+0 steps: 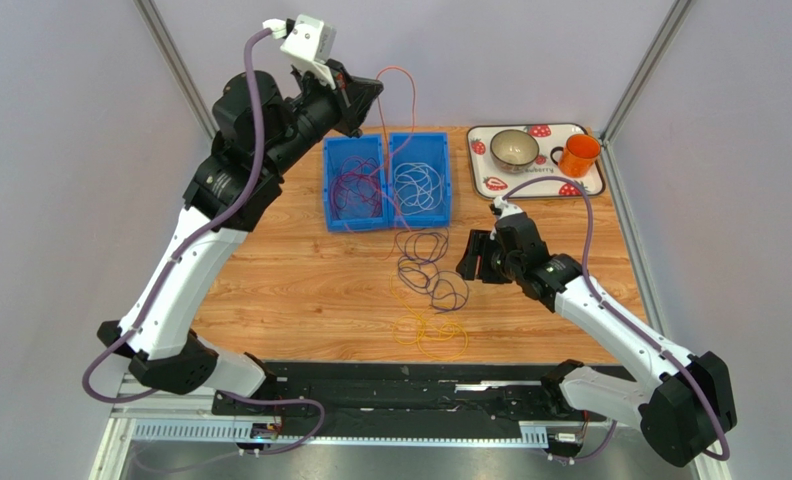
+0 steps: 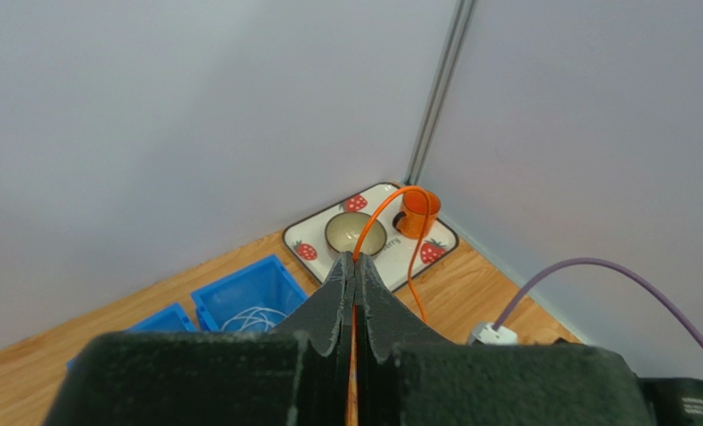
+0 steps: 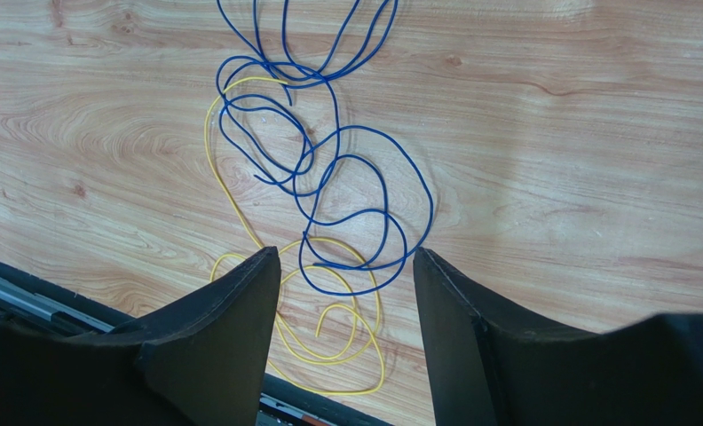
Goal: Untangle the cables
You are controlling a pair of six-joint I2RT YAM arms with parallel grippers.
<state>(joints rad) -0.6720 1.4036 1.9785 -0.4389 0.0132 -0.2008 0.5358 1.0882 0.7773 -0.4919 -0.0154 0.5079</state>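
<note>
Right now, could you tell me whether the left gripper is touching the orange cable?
Touching. The left wrist view shows the left gripper shut on the orange cable, which runs out from between its fingertips.

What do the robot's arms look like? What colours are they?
The left arm and right arm have white shells with chunky black joints. A purple hose runs along each. A white boxy camera sits on the left wrist. The left end effector and right end effector each have two black wedge-shaped fingers.
</note>
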